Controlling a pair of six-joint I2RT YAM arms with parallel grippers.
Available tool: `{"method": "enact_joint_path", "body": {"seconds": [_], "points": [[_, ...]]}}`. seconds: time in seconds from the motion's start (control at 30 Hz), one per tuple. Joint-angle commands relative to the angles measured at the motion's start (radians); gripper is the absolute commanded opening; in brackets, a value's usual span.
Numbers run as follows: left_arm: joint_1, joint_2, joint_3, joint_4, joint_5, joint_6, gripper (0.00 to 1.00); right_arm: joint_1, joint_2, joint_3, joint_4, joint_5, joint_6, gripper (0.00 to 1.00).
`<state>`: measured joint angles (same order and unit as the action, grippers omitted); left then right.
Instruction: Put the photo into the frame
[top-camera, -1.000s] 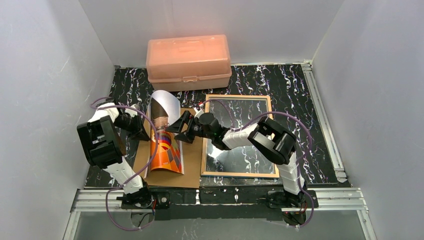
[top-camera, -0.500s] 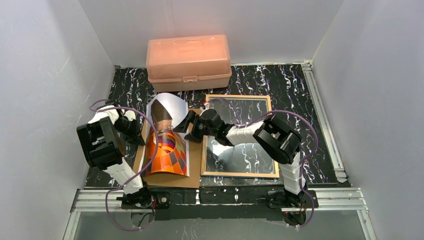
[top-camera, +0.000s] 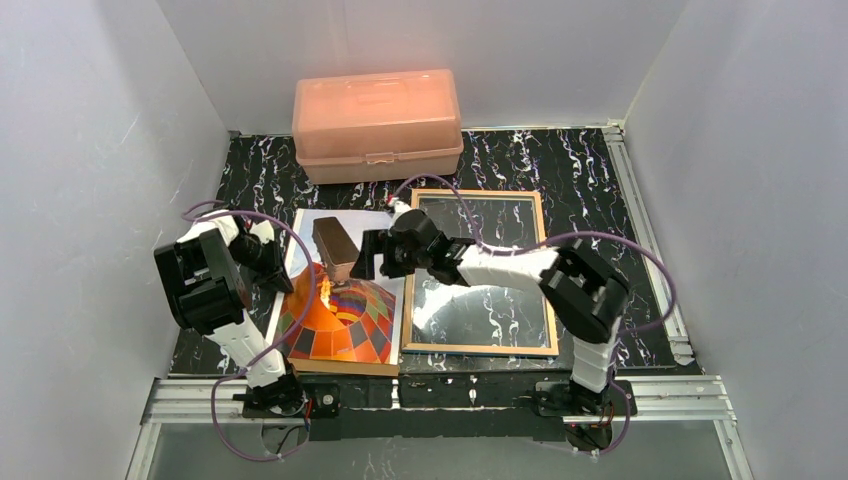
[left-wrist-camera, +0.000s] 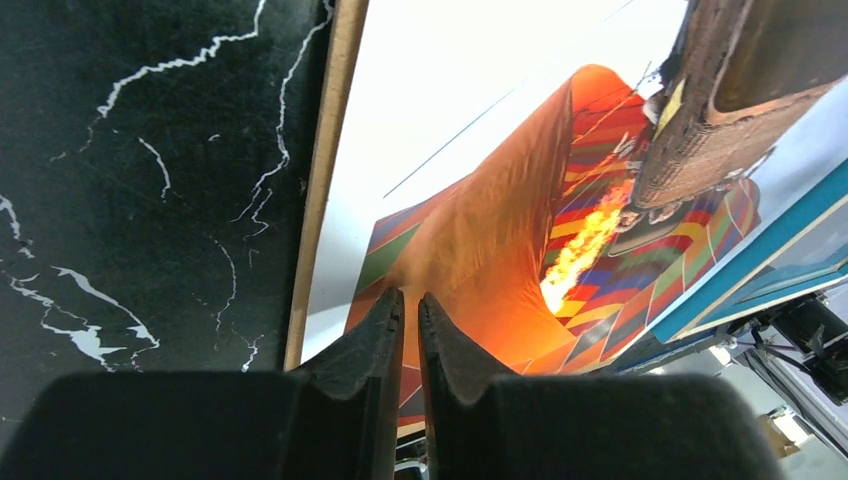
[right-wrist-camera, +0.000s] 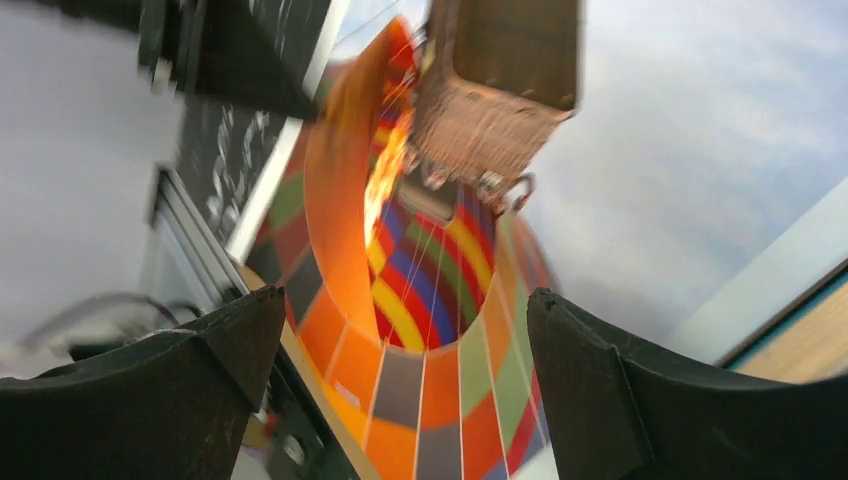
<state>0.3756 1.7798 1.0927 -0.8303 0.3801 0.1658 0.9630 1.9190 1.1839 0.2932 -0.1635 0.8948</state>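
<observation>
The large rectangular picture frame, with a light wood edge facing up and a clear glass pane, lies flat on the black marbled table. Its bright blue rim shows best in the wrist views. The thin paper photo of an orange, chequered hot-air balloon lies print side up just left of the frame. It rests on a plain brown backing board, and its right edge runs close along the frame's left rail. The left gripper is at the photo's far side from the frame, its jaws drawn in to a thin slit and resting on the print near the paper's left edge. The right gripper reaches out over the frame's left rail and hangs above the photo's right half, jaws spread wide and holding nothing. Its wrist view is blurred. Beyond the frame's far-left corner, against the back wall, stands a peach translucent plastic box with its lid closed.
</observation>
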Motion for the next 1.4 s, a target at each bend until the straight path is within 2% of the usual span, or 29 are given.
{"method": "enact_joint_path", "body": {"seconds": [0.0, 0.23, 0.37, 0.43, 0.6, 0.73, 0.9, 1.03, 1.13, 1.37], "points": [[0.003, -0.001, 0.029, -0.046, 0.053, 0.029, 0.10, 0.162, -0.189, 0.070, -0.343, 0.208, -0.566, 0.99], [0.009, -0.023, 0.081, -0.115, 0.108, 0.048, 0.10, 0.274, -0.304, -0.066, -0.376, 0.266, -0.693, 0.99], [0.013, -0.037, 0.142, -0.174, 0.137, 0.063, 0.10, 0.396, -0.256, -0.031, -0.422, 0.390, -0.813, 0.99], [0.017, -0.043, 0.162, -0.196, 0.135, 0.071, 0.10, 0.402, -0.228, -0.008, -0.441, 0.426, -0.798, 0.99], [0.020, -0.077, 0.181, -0.186, 0.047, 0.100, 0.13, 0.298, -0.221, 0.030, -0.428, 0.481, -0.621, 0.99], [0.022, -0.093, 0.185, -0.155, -0.022, 0.122, 0.18, 0.137, -0.137, 0.135, -0.403, 0.393, -0.461, 0.99], [0.022, -0.102, 0.186, -0.153, -0.035, 0.124, 0.21, 0.051, 0.066, 0.353, -0.410, 0.284, -0.414, 0.99], [0.020, -0.098, 0.173, -0.132, -0.060, 0.132, 0.29, 0.026, 0.211, 0.526, -0.499, 0.307, -0.379, 0.99], [0.010, -0.088, 0.167, -0.109, -0.090, 0.127, 0.33, -0.003, 0.276, 0.574, -0.521, 0.312, -0.323, 0.99], [-0.056, -0.083, 0.150, -0.067, -0.128, 0.123, 0.25, -0.054, 0.305, 0.547, -0.533, 0.341, -0.269, 0.99]]}}
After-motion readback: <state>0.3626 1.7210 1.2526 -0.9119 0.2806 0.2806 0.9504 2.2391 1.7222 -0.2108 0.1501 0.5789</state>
